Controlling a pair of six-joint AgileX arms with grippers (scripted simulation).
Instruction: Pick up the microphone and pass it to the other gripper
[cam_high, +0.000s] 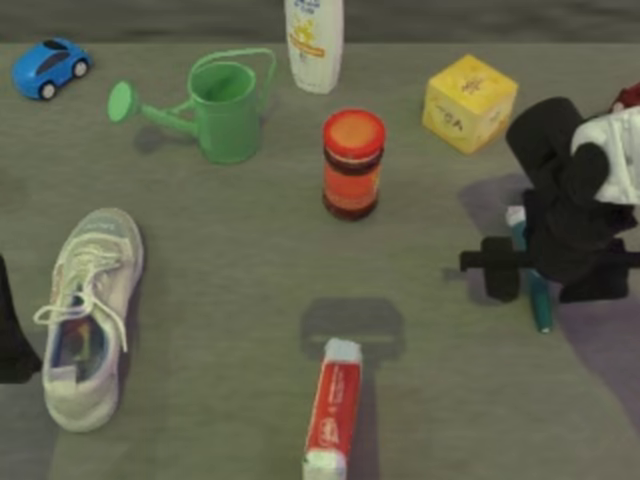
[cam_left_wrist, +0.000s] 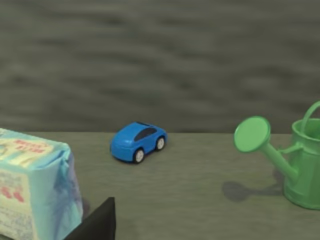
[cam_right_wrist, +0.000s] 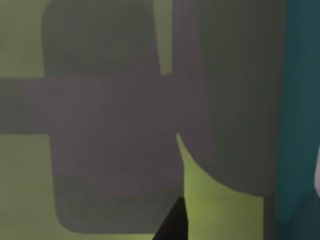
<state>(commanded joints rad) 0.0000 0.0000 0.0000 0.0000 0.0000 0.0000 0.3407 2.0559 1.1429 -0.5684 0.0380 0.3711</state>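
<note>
while mostly hidden under the right arm at the right edge of the top view, the microphone (cam_high: 541, 300) lies on the desk (cam_high: 220, 300), long axis near vertical in frame, slim smooth teal tip toward lower frame. right gripper (cam_high: 550, 262) bent low over it; grip cannot be told. left gripper (cam_high: 12, 330) parked at left edge, beside a mesh sneaker (cam_high: 88, 315).

Grey-green counter (cam_high: 230, 250) carries: blue toy car (cam_high: 50, 67) far left corner, green watering can (cam_high: 222, 107), white bottle (cam_high: 314, 40), orange jar (cam_high: 352, 163) centre, yellow cube (cam_high: 468, 102), shoe (cam_high: 88, 315) left, toothpaste tube (cam_high: 333, 408) near edge, teal microphone (cam_high: 540, 300) right.
</note>
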